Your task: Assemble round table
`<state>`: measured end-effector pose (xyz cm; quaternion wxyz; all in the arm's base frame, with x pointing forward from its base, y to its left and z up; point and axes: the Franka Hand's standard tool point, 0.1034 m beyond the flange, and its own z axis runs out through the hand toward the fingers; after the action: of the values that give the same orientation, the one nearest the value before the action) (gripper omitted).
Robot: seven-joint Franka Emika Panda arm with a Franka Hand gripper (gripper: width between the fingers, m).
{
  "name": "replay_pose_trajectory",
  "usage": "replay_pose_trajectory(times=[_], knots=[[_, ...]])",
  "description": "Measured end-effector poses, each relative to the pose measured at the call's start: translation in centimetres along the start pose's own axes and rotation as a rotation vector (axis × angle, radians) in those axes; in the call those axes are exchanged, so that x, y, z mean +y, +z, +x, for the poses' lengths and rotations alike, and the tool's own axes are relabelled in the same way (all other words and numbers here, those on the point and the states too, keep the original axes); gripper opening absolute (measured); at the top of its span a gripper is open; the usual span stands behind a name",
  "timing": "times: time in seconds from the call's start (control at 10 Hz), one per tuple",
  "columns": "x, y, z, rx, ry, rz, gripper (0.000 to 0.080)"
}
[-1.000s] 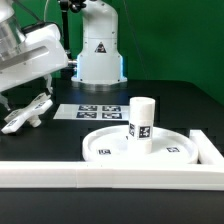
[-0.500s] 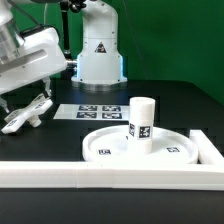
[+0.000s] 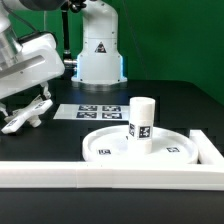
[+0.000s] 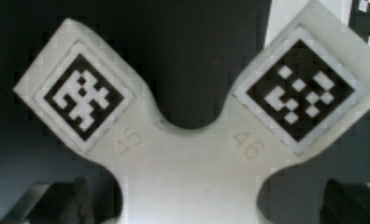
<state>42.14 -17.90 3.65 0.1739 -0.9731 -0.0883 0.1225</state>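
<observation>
The small cross-shaped piece (image 3: 26,116) lies on the black table at the exterior view's left. Up close its two tagged arms (image 4: 196,110) fill the wrist view. My gripper (image 3: 20,100) hangs just over it, open. The dark fingers (image 4: 61,202) stand on either side of the piece's stem with a gap on each side, and nothing is gripped. The short thick post (image 3: 141,122) stands upright on the large rimmed round disc (image 3: 105,148) in the middle front.
The marker board (image 3: 97,110) lies flat behind the disc, in front of the arm's base (image 3: 98,55). Long white border bars run along the front (image 3: 100,176) and at the right (image 3: 208,148).
My gripper has sunk a little toward the cross-shaped piece. The piece, disc and post have not moved, and the jaws stay open.
</observation>
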Motion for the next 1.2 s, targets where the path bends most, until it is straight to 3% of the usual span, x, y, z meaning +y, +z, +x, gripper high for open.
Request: replay_pose_trajectory(times=[1.2], knots=[[0.2, 1.7, -0.5, -0.029, -0.001, 0.016, 0.0649]])
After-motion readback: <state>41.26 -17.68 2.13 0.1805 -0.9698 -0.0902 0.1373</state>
